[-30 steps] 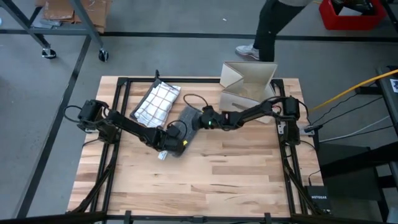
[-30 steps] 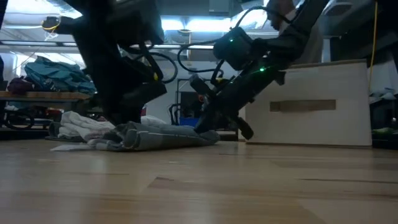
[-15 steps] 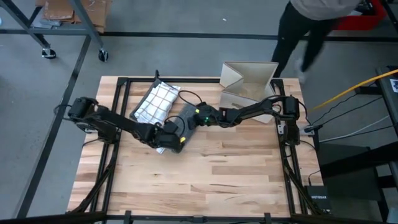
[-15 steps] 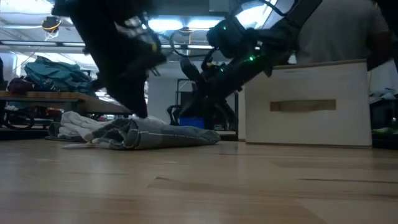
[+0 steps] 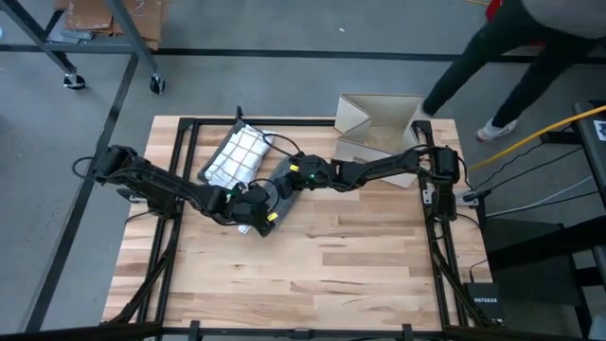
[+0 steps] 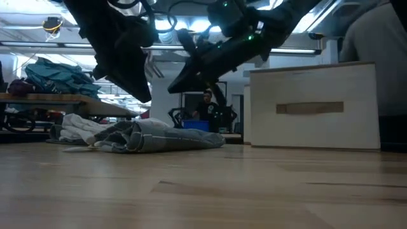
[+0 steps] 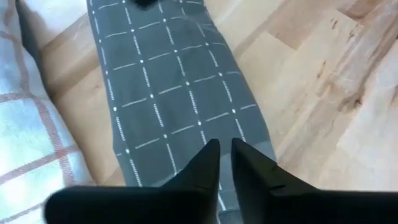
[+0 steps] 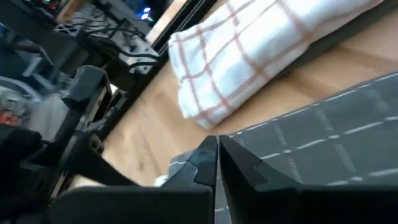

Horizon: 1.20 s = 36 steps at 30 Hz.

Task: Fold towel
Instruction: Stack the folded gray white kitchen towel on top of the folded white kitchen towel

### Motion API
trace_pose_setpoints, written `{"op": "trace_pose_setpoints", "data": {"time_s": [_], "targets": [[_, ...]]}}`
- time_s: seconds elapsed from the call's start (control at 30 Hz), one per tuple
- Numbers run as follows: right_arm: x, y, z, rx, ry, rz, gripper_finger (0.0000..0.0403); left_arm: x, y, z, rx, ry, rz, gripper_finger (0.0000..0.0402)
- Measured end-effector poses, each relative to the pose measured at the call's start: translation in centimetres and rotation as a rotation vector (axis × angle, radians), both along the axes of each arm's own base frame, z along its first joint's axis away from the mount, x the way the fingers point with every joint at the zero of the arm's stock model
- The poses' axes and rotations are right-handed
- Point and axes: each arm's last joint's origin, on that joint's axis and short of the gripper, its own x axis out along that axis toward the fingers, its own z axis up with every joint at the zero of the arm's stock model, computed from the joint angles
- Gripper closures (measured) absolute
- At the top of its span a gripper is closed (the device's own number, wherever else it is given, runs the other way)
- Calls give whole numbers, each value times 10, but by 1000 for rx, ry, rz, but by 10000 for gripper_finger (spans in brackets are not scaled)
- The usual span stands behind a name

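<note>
— Looking across the wooden bench (image 5: pixel 312 275), where's the grey grid-patterned towel (image 7: pixel 180 106)?

— Folded mid-bench, half hidden under both arms. Left gripper (image 7: pixel 224 155) fingers nearly together, holding nothing. Right gripper (image 8: pixel 217 152) fingers closed, empty, above it.

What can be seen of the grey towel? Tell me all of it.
The grey towel is dark grey cloth with a thin white grid of lines and small dots at the crossings. It lies folded into a long narrow band, flat on the wooden table near its middle, beside a white towel with red checks. In the low view it is a low, rumpled mound. Both grippers hang just above it, the left gripper and the right gripper, neither holding it.
</note>
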Motion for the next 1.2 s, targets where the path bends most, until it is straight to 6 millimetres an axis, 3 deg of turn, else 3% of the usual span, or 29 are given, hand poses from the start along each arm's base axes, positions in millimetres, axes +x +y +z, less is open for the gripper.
{"op": "trace_pose_setpoints", "data": {"time_s": [0.37,0.57,0.73,0.97,1.2], "targets": [[-39,13,32,-148,278,-85,382,4,20,1,52,33,-1,248],[-42,14,25,-101,343,-23,382,5,33,0,-21,-4,130,234],[-39,17,17,-45,348,52,376,5,41,-1,-128,21,102,234],[-36,19,7,34,363,74,310,-4,48,-6,-132,141,99,234],[-36,19,5,239,353,-71,235,-16,60,-10,-125,270,154,234]]}}
